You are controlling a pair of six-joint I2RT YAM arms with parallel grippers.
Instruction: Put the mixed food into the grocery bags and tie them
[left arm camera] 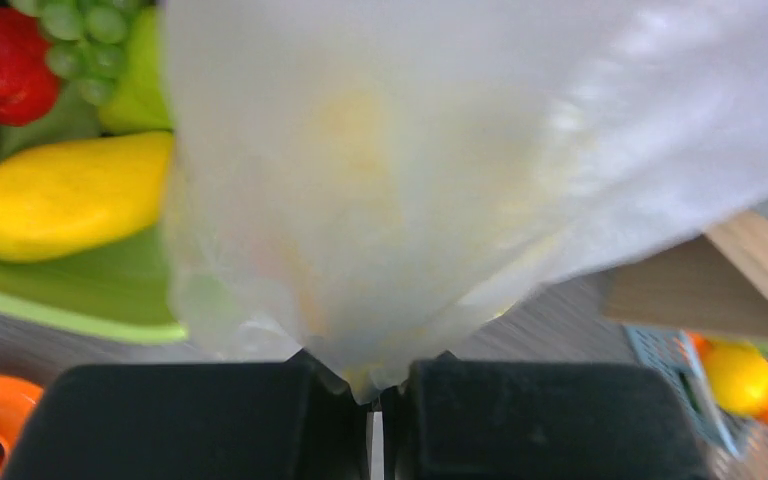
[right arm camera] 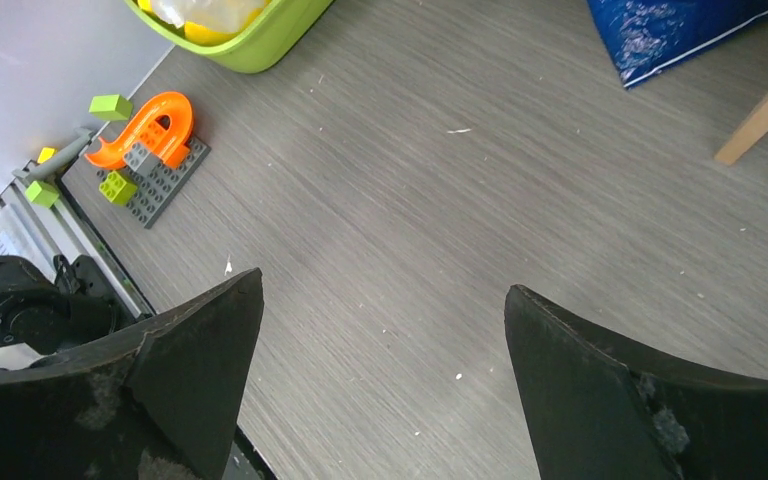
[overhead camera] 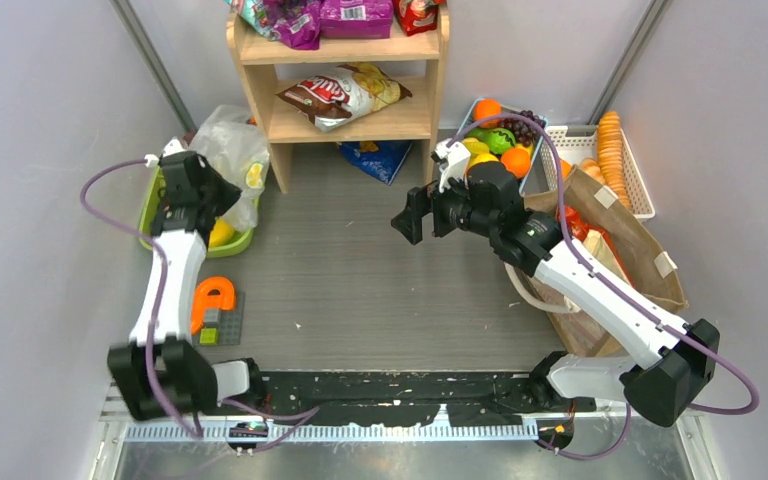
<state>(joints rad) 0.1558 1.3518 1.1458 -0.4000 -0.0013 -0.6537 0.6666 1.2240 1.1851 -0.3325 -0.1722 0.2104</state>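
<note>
Plastic bag (left arm camera: 410,180) pinched, left end effector (left arm camera: 375,400) closed

Pale grey walls (overhead camera: 40,150) closed in both sides, and the grey wood-grain tabletop (overhead camera: 360,270) lay evenly lit (a few white specks on it). At the back stood a light wooden shelf unit (overhead camera: 350,47), two boards showing, on slim legs against the wall.

baskets 3: green basket (overhead camera: 146,225), blue basket (overhead camera: 536,180), white basket (overhead camera: 645,190) | bags 2: clear bag (overhead camera: 228,150), brown bag (overhead camera: 650,255) | shelf (overhead camera: 340,48) 1
</note>
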